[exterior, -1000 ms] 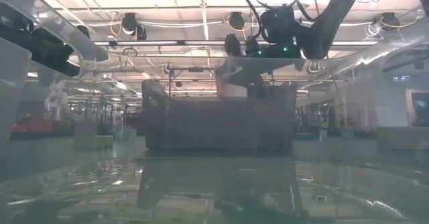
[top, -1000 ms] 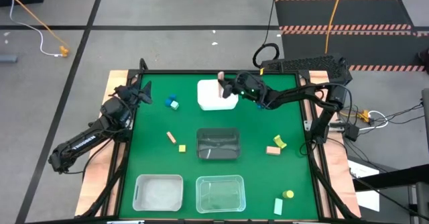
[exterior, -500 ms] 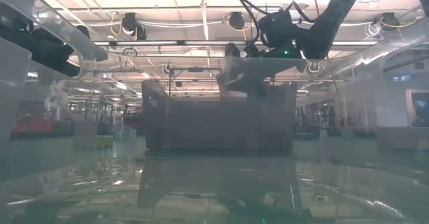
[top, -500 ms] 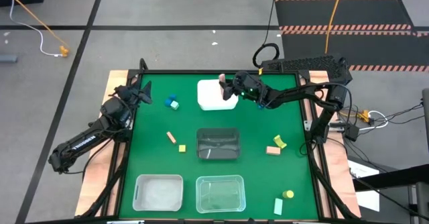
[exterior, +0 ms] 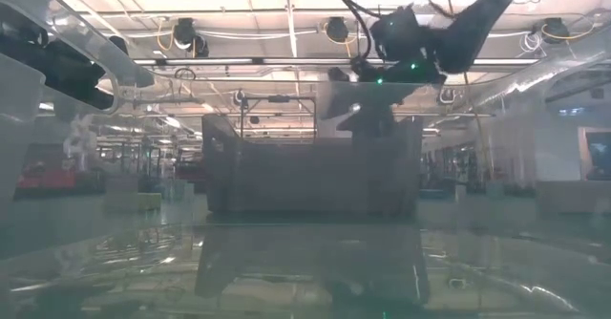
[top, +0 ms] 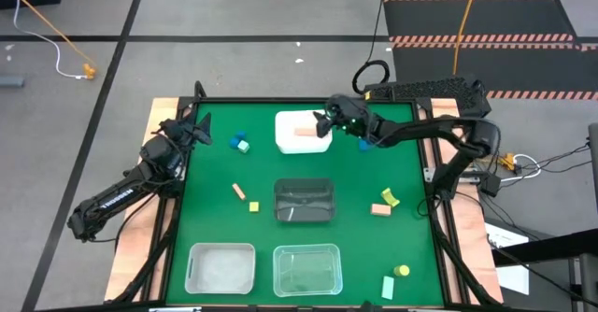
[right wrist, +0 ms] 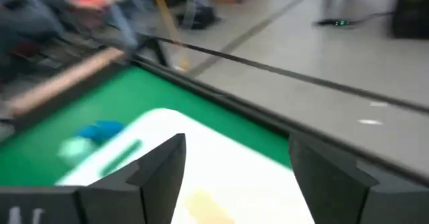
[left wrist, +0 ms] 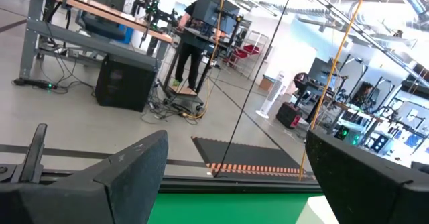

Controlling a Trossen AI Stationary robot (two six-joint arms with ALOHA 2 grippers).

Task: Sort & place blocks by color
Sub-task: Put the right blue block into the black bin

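Observation:
My right gripper (top: 323,120) (right wrist: 234,150) hangs open above the right end of the white bin (top: 291,144). A tan block (top: 304,132) (right wrist: 200,201) lies flat inside that bin. On the green mat lie a blue (top: 237,139) and a mint block (top: 244,146), a tan bar (top: 239,191), a yellow cube (top: 253,205), a yellow piece (top: 390,197), a tan block (top: 380,210), a yellow cylinder (top: 403,271) and a mint bar (top: 388,288). My left gripper (top: 199,123) (left wrist: 234,143) waits open at the far left corner.
A dark bin (top: 304,200) stands mid-table. Two clear bins (top: 220,267) (top: 306,269) sit along the near edge. The mat's raised frame (top: 430,177) runs around the work area. Open mat lies between the bins and the scattered blocks on both sides.
The tan block that was at my right gripper's fingertips above the white bin has dropped and now lies flat inside the bin. My right gripper has let go of it and drawn back a little toward the table's right edge.

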